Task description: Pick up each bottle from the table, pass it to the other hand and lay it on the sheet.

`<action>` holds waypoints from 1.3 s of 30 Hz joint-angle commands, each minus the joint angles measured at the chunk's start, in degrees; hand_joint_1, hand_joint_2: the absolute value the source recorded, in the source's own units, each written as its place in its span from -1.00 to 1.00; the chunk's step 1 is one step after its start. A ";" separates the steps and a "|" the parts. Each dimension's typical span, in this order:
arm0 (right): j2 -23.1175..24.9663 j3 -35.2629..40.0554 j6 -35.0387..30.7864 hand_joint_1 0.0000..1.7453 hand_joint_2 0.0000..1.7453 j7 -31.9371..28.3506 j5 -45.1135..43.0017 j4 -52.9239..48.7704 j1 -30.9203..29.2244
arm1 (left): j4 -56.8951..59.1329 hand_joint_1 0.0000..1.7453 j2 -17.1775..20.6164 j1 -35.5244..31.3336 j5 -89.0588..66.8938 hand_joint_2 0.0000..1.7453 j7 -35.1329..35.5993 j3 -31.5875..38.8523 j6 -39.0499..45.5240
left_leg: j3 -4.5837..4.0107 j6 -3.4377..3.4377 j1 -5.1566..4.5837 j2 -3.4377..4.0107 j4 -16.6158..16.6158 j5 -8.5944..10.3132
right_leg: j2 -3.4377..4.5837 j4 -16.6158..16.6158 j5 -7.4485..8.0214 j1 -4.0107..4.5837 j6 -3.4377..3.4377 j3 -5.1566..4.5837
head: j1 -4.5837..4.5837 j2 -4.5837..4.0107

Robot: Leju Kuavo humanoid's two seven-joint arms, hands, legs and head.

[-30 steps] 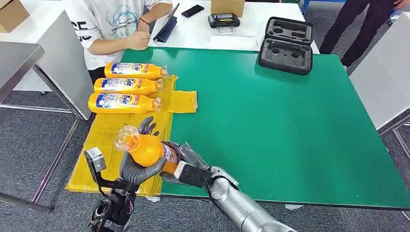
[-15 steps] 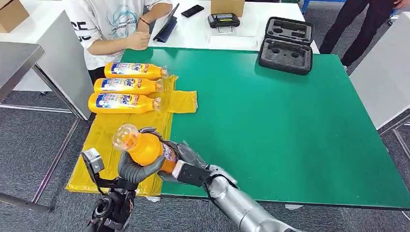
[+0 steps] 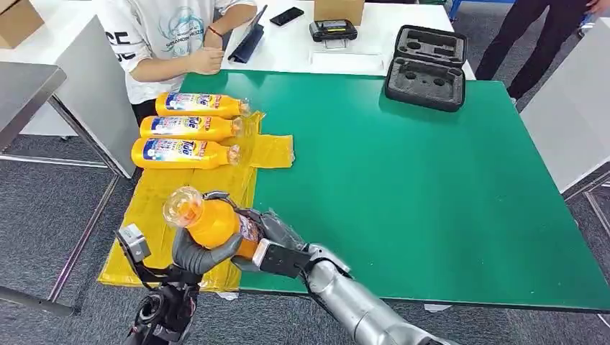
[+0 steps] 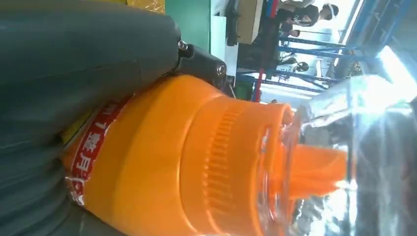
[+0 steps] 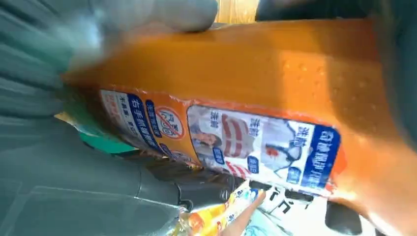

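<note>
Since the earlier frames, the held bottle [image 3: 212, 221] has drifted slightly toward the robot's left, its clear cap now further out over the yellow sheet [image 3: 155, 215]; both arms moved with it.

Current state: left robot hand [image 3: 198, 248] grips the bottle around its shoulder from beneath, fingers wrapped. Right robot hand [image 3: 270, 237] grips the labelled base end. The bottle is aloft at the near left corner of the green surface [image 3: 431, 187], tilted, cap pointing away from the right arm. Three laid bottles [image 3: 188, 128] rest side by side at the sheet's far end.

Assessment: handover in progress, both hands engaged. Recommended practice: confirm the left grip is secure before the right fingers release, withdraw the right hand along the bottle's axis to avoid twisting it, then lower it onto bare sheet just nearer than the third bottle, parallel with the row.
</note>
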 commanded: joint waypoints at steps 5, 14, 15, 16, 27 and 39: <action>0.52 -0.53 -2.10 -1.00 -1.00 0.59 1.57 7.21 -3.15 | -0.39 1.00 0.02 -0.51 -2.29 1.00 0.48 -0.23 1.26 | 0.12 -0.04 0.01 -0.02 -0.03 -0.04 | -0.03 -0.03 -0.05 0.01 -0.05 0.13 | 0.07 0.00; -1.35 -3.81 -3.84 -1.00 -1.00 0.62 1.15 5.19 -3.32 | -1.12 1.00 0.57 0.60 -5.16 1.00 0.42 0.90 4.09 | 0.12 -0.04 0.01 -0.05 -0.02 -0.04 | -0.05 -0.03 -0.05 0.01 -0.04 0.14 | 0.00 0.00; -1.35 -3.81 -3.84 -1.00 -1.00 0.62 1.15 5.19 -3.32 | -1.12 1.00 0.57 0.60 -5.16 1.00 0.42 0.90 4.09 | 0.24 -0.07 0.04 -0.02 -0.02 -0.10 | -0.02 -0.03 -0.09 0.05 -0.08 0.25 | 0.02 0.00; -1.36 -4.15 -4.19 -1.00 -1.00 0.59 1.05 4.70 -3.04 | -1.01 1.00 0.48 0.48 -5.41 1.00 0.42 0.97 4.46 | 0.19 -0.06 0.02 -0.03 -0.02 -0.08 | -0.01 -0.02 -0.08 0.03 -0.07 0.20 | -0.02 0.00; -6.83 -12.38 -7.79 -1.00 -1.00 0.60 3.14 -9.72 4.32 | -3.39 1.00 2.42 -2.05 -13.36 1.00 -0.32 5.45 15.08 | 0.14 -0.06 0.06 -0.18 -0.03 -0.03 | -0.17 -0.06 -0.07 0.07 -0.07 0.20 | 0.02 0.00; -10.43 -19.98 -2.11 -1.00 -1.00 2.39 7.21 -33.78 15.24 | -6.15 1.00 8.79 -10.72 -40.14 1.00 5.34 11.86 36.25 | 0.16 -0.10 0.08 -0.22 0.05 -0.09 | -0.20 0.04 -0.15 0.09 -0.11 0.22 | 0.00 0.00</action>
